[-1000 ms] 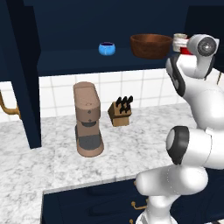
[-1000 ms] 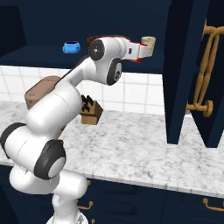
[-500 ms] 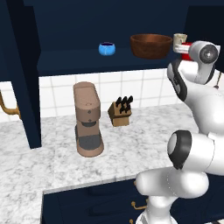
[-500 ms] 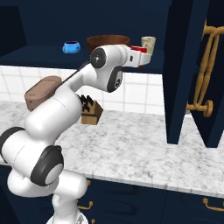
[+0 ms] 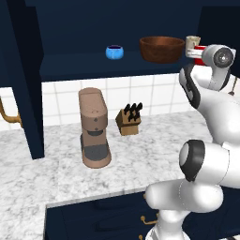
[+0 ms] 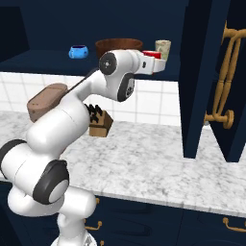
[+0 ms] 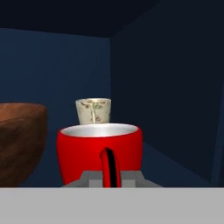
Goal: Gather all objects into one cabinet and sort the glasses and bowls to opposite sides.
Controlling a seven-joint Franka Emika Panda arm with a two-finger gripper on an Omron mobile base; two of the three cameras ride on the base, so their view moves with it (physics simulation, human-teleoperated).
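- My gripper (image 7: 107, 177) is clamped on the handle of the red cup (image 7: 99, 151); the handle stands upright between my two tips, and the cup sits upright just beyond them.
- Red cup, contents: its pale inside shows along the rim; I cannot see down to the bottom.
- From the right base view, the red cup (image 6: 152, 55) is held at shelf height inside the cabinet (image 6: 29, 60), at the shelf's right end.
- Beige cup (image 7: 93, 110): upright, directly behind the red cup, near the cabinet's right inner wall. A pale strip runs down its side. Its inside is hidden from me.
- Brown bowl (image 7: 19, 144): to the left of the red cup in the hand view, close beside it; whether they touch I cannot tell. On the shelf it stands just left of the beige cup (image 5: 192, 43); what shows of its inside in the left base view (image 5: 161, 48) holds nothing.
- Blue bowl (image 5: 114, 51): further left on the same shelf, well apart from the brown bowl; dark inside.
- Below the shelf, on the marble counter (image 5: 51, 180): a coffee machine (image 5: 93, 127) and a knife block (image 5: 129, 120) holding dark-handled knives.
- An open cabinet door (image 6: 226, 77) with curved brass handles stands at the right.
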